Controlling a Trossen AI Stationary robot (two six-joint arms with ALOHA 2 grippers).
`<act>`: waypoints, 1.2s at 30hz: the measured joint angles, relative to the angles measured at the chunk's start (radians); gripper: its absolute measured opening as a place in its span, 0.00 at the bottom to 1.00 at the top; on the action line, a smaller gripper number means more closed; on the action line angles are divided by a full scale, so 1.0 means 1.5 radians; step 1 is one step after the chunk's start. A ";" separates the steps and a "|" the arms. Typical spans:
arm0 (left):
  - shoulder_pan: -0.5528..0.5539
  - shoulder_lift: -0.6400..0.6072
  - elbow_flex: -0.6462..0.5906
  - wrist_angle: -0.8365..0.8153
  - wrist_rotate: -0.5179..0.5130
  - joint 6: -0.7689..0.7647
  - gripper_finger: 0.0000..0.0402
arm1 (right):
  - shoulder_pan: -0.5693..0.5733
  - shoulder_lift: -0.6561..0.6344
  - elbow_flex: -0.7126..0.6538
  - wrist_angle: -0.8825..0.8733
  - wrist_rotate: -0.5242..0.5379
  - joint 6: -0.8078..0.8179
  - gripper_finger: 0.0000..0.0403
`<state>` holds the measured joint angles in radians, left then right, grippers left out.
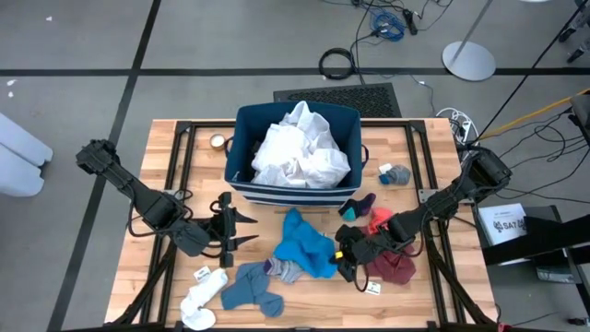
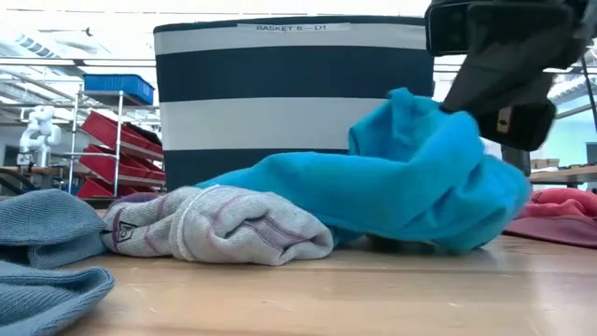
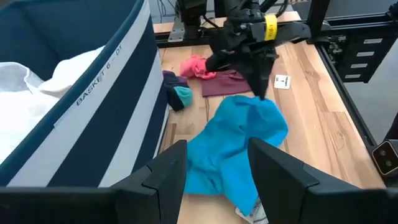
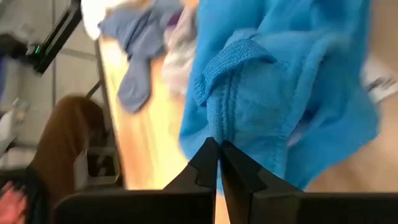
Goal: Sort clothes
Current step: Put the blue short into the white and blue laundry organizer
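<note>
The teal-blue garment (image 1: 304, 244) lies bunched in the table's middle, in front of the navy striped bin (image 1: 241, 148), which holds white clothes (image 1: 300, 148). My right gripper (image 1: 343, 251) is at the garment's right end and is shut on it. My left gripper (image 1: 241, 231) is open and empty, left of the garment; in its wrist view (image 3: 217, 165) the fingers point toward the garment (image 3: 236, 140). Grey-blue socks (image 1: 249, 286), a white sock (image 1: 201, 300) and a grey sock (image 2: 224, 229) lie on the table near the front edge. My right gripper pinches a stitched hem fold (image 4: 216, 121) of the teal-blue garment between its two shut fingers. In the low view the gripper (image 2: 504, 93) comes from above at the garment's right end. That end (image 2: 420, 140) is raised; the rest lies on the table.
A maroon piece (image 1: 395, 267) and a red-pink piece (image 1: 380, 219) lie under and beside my right arm. A dark sock (image 1: 358, 207) lies by the bin's right corner, and a small grey-blue sock (image 1: 395, 173) farther right. A small white tag (image 1: 373, 288) lies near the front.
</note>
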<state>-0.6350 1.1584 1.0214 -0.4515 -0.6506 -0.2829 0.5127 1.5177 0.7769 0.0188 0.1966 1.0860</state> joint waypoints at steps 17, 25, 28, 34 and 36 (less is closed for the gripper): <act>0.000 0.000 0.000 -0.001 0.000 0.001 0.45 | -0.033 -0.003 0.000 -0.026 -0.032 -0.001 0.33; 0.001 0.001 0.000 -0.001 -0.001 0.001 0.45 | -0.052 -0.016 0.000 -0.031 -0.096 0.013 0.44; 0.001 0.003 0.000 0.000 -0.001 0.001 0.45 | -0.055 -0.034 0.000 -0.040 -0.100 0.014 0.45; 0.005 0.022 0.000 0.001 -0.003 0.002 0.45 | -0.058 -0.090 0.000 -0.072 -0.100 0.014 0.43; 0.010 0.030 0.000 0.000 -0.003 0.002 0.45 | -0.058 -0.111 0.000 -0.106 -0.098 0.018 0.42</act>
<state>-0.6202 1.2033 1.0214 -0.4519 -0.6556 -0.2801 0.4255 1.3517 0.7769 -0.1405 0.0496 1.1137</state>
